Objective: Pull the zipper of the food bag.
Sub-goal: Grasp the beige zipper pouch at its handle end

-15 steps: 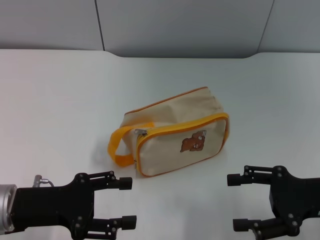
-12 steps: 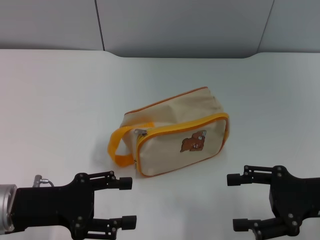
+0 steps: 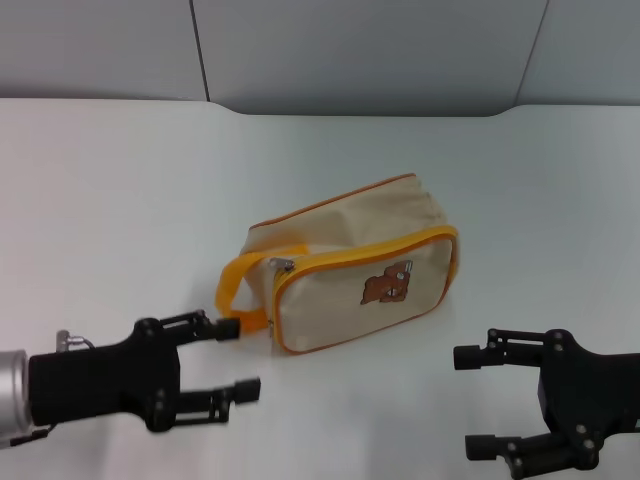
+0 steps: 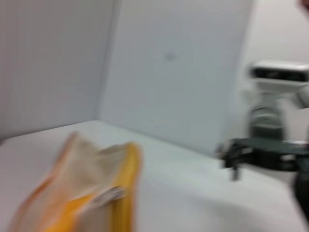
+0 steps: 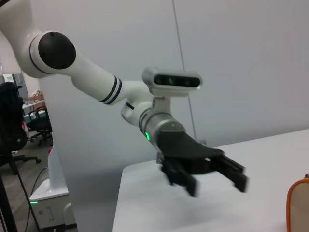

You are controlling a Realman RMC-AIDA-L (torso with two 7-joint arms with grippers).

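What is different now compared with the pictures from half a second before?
The left gripper has moved away from the robot toward the food bag, its upper finger now close to the orange loop handle. Its fingers are open and hold nothing. The bag, the zipper and the right gripper, open near the table's near edge, stayed as they were.

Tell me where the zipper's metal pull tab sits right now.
In the head view, the pull tab sits at the food bag's upper left front corner, beside the orange loop handle, just beyond the open left gripper.

No readable text, label or number anywhere.
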